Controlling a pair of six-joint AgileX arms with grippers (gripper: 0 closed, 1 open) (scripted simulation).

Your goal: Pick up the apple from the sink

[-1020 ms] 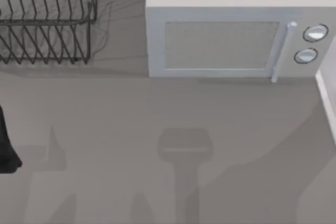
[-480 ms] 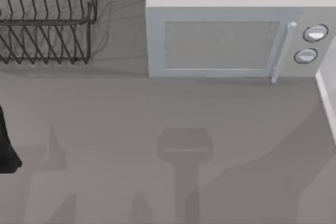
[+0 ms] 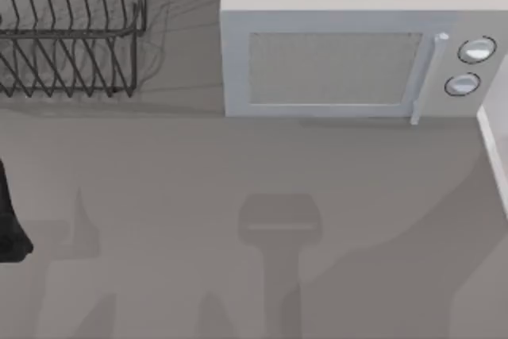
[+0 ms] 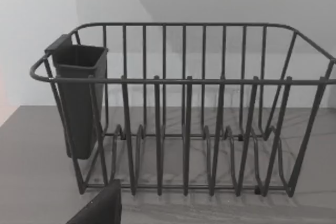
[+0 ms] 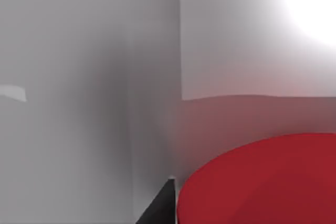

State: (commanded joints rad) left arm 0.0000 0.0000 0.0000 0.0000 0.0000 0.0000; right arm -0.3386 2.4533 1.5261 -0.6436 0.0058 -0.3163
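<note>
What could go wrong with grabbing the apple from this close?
The apple sits very close in the right wrist view, beside a dark fingertip near its edge. It is smooth and round, so a finger meeting it off-centre could push it away or let it slip out. The pale sink wall also stands close, so the gripper might knock against it.

1. Soft, even light falls on the grey table [image 3: 159, 164], with broad blurred arm shadows across its near half
2. The dish rack [image 4: 184, 108] casts thin line shadows
3. White glare burns beside the close, blurred apple [image 5: 262, 182], which tints the sink wall [image 5: 236, 114] pink
</note>
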